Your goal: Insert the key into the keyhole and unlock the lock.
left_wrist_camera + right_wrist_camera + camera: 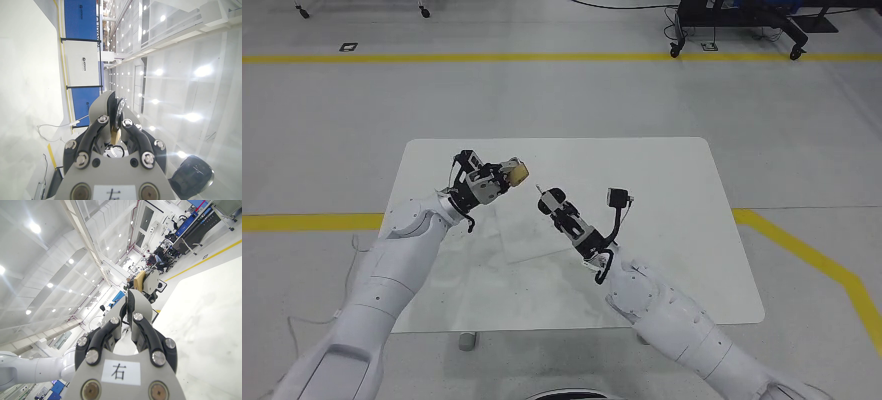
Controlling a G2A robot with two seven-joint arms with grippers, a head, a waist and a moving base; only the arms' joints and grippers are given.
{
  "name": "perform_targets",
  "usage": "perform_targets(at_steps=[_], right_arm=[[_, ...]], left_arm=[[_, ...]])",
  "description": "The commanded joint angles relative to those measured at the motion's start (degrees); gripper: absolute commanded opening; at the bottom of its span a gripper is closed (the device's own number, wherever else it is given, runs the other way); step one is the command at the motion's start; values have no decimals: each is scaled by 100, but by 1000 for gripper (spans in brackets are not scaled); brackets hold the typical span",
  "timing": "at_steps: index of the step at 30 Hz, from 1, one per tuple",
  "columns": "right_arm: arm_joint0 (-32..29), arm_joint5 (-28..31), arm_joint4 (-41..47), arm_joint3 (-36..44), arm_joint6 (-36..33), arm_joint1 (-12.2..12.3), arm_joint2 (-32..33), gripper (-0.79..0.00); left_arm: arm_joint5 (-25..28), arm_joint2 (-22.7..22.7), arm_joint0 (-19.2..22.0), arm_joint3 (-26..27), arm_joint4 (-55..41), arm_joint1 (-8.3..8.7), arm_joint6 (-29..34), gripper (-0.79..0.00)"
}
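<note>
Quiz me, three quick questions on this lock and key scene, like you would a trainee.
1. True or false: the key is already inside the lock.
2. Which gripper holds the lock? A) left B) right C) neither
3. Fill in: the right gripper is shut on the ____.

Key
1. False: a gap shows between the key's tip and the lock.
2. A: the left gripper is shut on it.
3. key
</note>
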State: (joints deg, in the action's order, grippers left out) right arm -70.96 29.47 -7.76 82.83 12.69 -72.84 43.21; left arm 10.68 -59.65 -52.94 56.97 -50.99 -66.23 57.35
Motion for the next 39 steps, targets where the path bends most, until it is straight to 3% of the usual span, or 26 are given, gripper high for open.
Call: perform_targets(at_steps=[1, 15, 26, 39], right_arm=[[-18, -2, 35, 17, -17, -3, -8, -785], [-325, -776, 1675, 374, -817, -141, 132, -785], [-285, -1146, 1666, 333, -931, -237, 242, -785], [-320, -1118, 1485, 281, -854, -351, 337, -785]], left_arm=[[-3, -8, -40, 60, 26, -2, -117, -785], [75, -106, -333, 611, 719, -4, -713, -785], [62, -136, -357, 684, 1007, -33, -747, -785], [24, -193, -384, 739, 1307, -46, -659, -785]])
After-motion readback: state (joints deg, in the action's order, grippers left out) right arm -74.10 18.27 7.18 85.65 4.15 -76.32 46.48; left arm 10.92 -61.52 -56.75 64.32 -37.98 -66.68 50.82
